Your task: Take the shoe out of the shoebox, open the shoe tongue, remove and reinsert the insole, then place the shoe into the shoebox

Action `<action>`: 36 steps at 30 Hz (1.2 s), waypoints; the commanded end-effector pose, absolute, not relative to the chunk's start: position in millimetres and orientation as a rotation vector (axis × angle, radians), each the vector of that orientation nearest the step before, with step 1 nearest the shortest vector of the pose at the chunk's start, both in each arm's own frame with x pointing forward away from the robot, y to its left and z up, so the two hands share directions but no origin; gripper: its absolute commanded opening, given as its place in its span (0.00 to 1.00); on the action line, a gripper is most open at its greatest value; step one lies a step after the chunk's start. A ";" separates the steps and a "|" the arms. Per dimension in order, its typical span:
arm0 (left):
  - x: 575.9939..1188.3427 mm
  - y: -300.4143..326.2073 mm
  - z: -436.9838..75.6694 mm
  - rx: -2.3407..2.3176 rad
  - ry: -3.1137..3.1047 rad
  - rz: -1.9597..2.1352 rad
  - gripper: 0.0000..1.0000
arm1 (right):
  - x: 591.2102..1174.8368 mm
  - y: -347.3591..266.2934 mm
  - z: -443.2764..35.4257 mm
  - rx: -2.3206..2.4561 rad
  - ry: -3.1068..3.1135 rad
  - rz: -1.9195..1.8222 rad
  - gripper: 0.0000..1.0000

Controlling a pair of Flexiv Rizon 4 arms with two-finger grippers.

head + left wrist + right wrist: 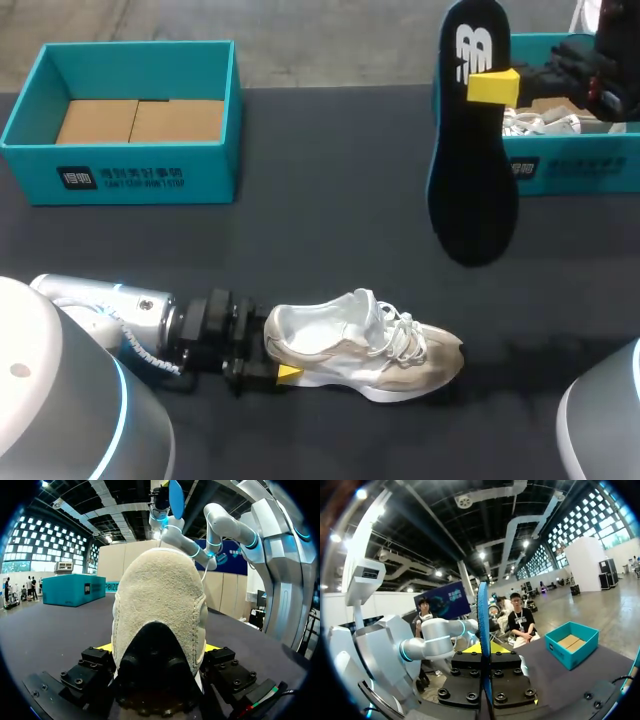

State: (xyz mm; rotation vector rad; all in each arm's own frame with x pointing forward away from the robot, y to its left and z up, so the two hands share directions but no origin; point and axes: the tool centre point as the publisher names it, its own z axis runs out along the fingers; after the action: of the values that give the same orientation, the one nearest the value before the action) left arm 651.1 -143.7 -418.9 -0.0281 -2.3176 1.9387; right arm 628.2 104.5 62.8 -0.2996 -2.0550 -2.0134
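My left tool (272,350) gripped the sneaker (370,350) by its firm heel; right tool (493,86) pinched the insole (472,190), thin and probably floppy.

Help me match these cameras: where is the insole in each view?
Head view: insole hangs upright in the right hand, before the right shoebox.
Left wrist view: a blue sliver high above the shoe.
Right wrist view: edge-on, clamped in that hand.
Shared landmark: the right hand gripping it.

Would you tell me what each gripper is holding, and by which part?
The left gripper clamps the shoe by its heel; the right gripper holds the insole near its narrower heel end.
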 end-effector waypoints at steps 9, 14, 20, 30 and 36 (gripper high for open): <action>651.5 -143.0 -421.3 -0.029 -2.318 1.935 0.00 | 616.0 106.3 53.0 -0.365 -2.028 -2.011 0.00; 651.5 -143.0 -421.3 -0.029 -2.318 1.935 0.00 | 615.6 104.0 51.2 -0.375 -2.009 -2.016 0.00; 651.5 -143.0 -421.3 -0.029 -2.318 1.935 0.00 | 615.7 103.6 51.2 -0.377 -2.009 -2.011 0.00; 650.6 -141.6 -421.0 -0.023 -2.313 1.968 0.00 | 615.7 103.6 51.2 -0.377 -2.009 -2.011 0.00; 648.2 -140.7 -419.1 0.004 -2.287 1.992 0.96 | 615.7 103.6 51.2 -0.377 -2.009 -2.011 0.00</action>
State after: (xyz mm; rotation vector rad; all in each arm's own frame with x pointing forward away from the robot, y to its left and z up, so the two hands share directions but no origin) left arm 650.0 -143.0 -417.7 0.0023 -2.2934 1.9867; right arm 615.1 102.0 52.2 -0.3767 -2.0086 -2.0122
